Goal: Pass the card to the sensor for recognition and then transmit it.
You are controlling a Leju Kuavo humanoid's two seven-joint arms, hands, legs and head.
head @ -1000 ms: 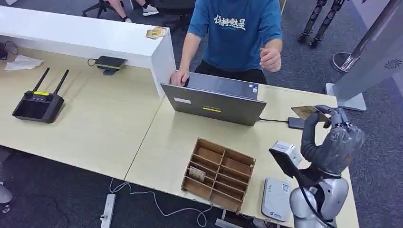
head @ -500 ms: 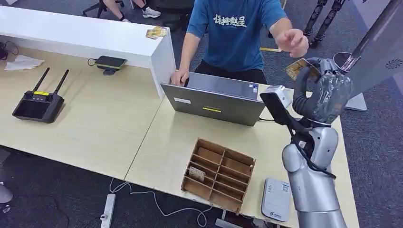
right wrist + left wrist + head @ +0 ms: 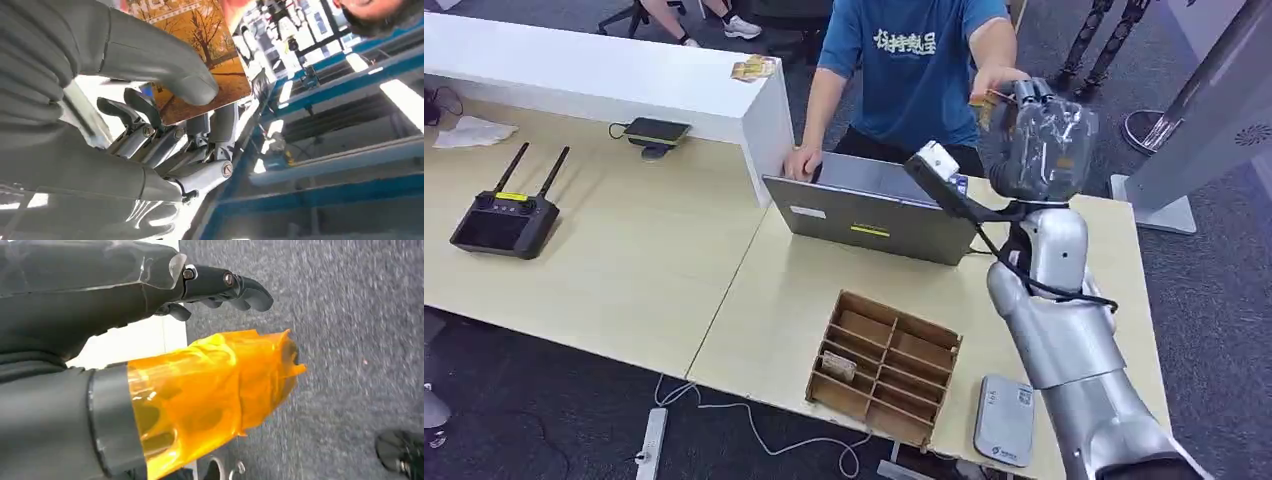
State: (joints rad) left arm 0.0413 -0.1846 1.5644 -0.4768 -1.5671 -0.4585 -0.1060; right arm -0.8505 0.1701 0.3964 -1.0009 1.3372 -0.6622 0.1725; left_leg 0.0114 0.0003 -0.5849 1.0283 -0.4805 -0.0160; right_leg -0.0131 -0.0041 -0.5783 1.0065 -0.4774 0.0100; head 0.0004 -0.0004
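The card (image 3: 200, 55), printed with orange trees, is pinched between the thumb and fingers (image 3: 165, 75) of the right hand (image 3: 1034, 135), which is raised above the far edge of the table (image 3: 624, 270), and a person's hand (image 3: 996, 82) touches the card's far end. Below stand an open laptop (image 3: 874, 215), a cardboard organizer (image 3: 884, 365) and a grey reader (image 3: 1004, 420) near the table's front edge. The left hand (image 3: 125, 295) hangs over carpet, fingers loosely spread, holding nothing.

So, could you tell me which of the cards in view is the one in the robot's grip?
The card with the autumn-tree picture, pinched in the raised right hand; other cards lie loose on the white counter, and one stands in the organizer.
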